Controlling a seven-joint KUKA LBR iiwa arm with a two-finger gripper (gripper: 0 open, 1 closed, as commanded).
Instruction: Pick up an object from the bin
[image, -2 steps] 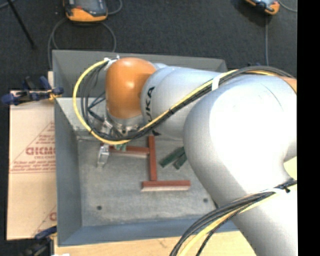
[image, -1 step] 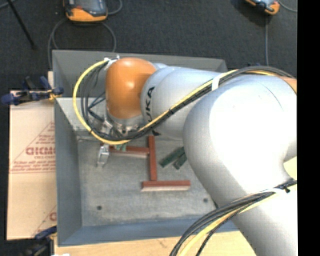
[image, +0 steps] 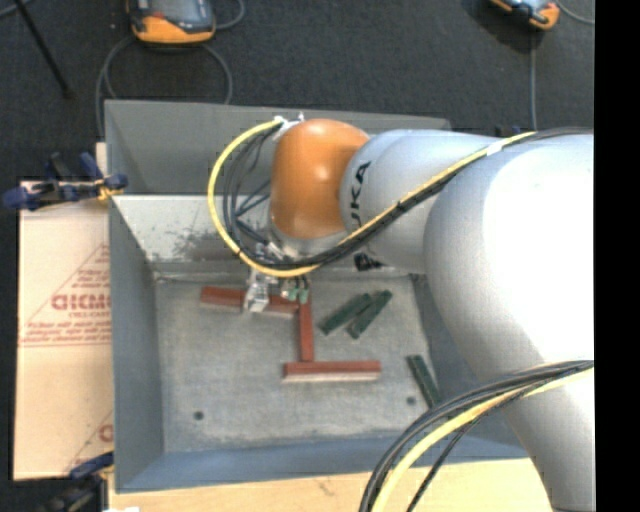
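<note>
A reddish-brown flat bar (image: 222, 297) lies flat on the floor of the bin (image: 135, 330), near its back wall and left of the middle, running almost left to right (its right part is covered).

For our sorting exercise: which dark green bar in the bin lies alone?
The dark green bar at lower right, off by itself; the other two dark green bars lie side by side farther up.

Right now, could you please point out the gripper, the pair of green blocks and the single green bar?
gripper (image: 262, 298): camera view, its lower tip.
pair of green blocks (image: 352, 314): camera view, middle of the pair.
single green bar (image: 422, 381): camera view, its middle.
</note>
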